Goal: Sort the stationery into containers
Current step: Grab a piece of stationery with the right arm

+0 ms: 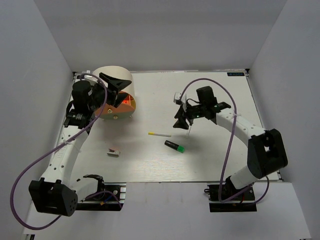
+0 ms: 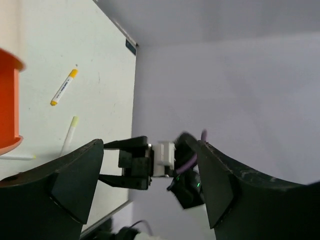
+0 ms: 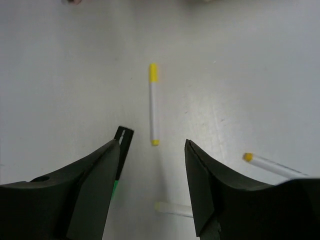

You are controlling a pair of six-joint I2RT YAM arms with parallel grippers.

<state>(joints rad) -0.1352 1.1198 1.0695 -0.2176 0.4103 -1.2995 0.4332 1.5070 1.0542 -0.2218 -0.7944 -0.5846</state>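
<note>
Nearest my arm bases on the table (image 1: 215, 157), the grey-and-pink sharpener (image 1: 113, 152) lies alone at left. The green-ended black marker (image 1: 175, 146) lies near the middle, with a white-and-yellow pen (image 1: 159, 134) just beyond it. Farther right, my right tool (image 3: 152, 146) faces that pen, jaws apart and empty. Farthest, my left tool (image 1: 116, 90) is spread wide and empty at the cream box (image 1: 114, 74), beside its orange drawer (image 2: 7, 100).

The table (image 1: 210, 160) is viewed from overhead; wrist views are taken close. Two pens are shared by top and right wrist views.
</note>
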